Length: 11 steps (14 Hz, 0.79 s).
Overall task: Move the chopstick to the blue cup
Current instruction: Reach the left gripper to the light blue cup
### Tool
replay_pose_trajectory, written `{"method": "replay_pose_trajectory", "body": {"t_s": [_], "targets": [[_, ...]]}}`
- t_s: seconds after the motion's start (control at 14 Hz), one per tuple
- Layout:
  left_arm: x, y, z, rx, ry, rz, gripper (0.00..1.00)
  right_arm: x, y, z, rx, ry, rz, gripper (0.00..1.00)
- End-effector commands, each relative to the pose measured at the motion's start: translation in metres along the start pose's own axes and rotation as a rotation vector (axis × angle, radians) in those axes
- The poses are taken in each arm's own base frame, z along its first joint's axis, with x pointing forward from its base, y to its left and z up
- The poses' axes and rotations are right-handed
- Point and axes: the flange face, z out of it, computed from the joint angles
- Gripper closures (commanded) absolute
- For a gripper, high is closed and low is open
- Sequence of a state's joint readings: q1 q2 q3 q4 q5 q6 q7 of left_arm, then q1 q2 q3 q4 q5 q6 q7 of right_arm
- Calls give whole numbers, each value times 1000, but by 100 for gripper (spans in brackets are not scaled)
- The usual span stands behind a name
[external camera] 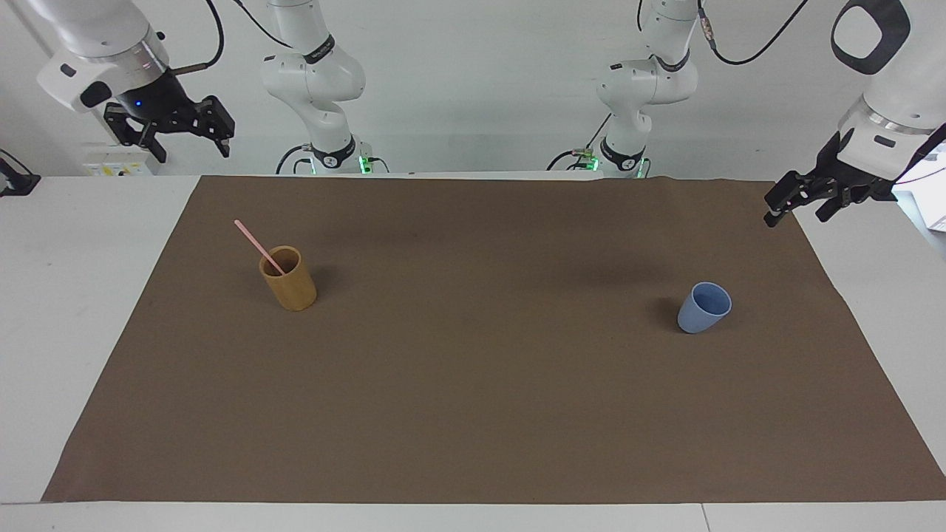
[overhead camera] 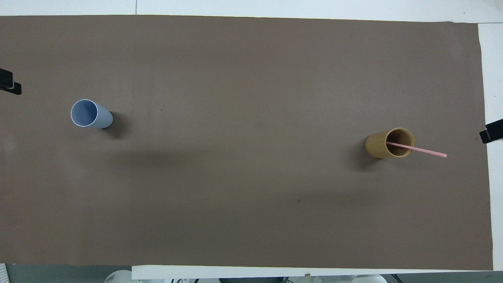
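The pale pink chopstick stands slanted in a tan cylindrical cup toward the right arm's end of the table; its upper end leans out over the rim. It also shows in the overhead view, in the tan cup. The light blue cup stands upright and empty toward the left arm's end, also in the overhead view. My right gripper is open, raised over the mat's edge by the tan cup's end. My left gripper is open, raised over the mat's edge by the blue cup's end.
A brown mat covers most of the white table. Both cups stand on it, wide apart. Only the grippers' tips show at the side edges of the overhead view, the left and the right.
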<state>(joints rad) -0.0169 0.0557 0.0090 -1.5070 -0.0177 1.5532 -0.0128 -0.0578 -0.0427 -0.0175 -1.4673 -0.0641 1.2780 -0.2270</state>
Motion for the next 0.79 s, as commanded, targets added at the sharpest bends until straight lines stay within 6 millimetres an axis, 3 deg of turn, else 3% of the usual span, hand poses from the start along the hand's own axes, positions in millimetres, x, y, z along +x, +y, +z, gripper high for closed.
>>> {"method": "replay_pose_trajectory", "body": {"t_s": [0.0, 0.07, 0.21, 0.36, 0.5, 0.71], "targets": [[1, 1, -6, 4, -14, 14, 0, -6, -2, 1, 1, -7, 6, 0], [1, 1, -4, 4, 2, 7, 0, -6, -2, 1, 0, -5, 6, 0], [-5, -5, 39, 3, 61, -17, 0, -6, -2, 1, 0, -5, 6, 0], [-10, -4, 111, -4, 139, -105, 0, -6, -2, 1, 0, -5, 6, 0], [11, -3, 167, -5, 145, -116, 0, -6, -2, 1, 1, -7, 6, 0], [13, -11, 218, 4, 84, -106, 1, -6, -2, 1, 0, -5, 6, 0]]}}
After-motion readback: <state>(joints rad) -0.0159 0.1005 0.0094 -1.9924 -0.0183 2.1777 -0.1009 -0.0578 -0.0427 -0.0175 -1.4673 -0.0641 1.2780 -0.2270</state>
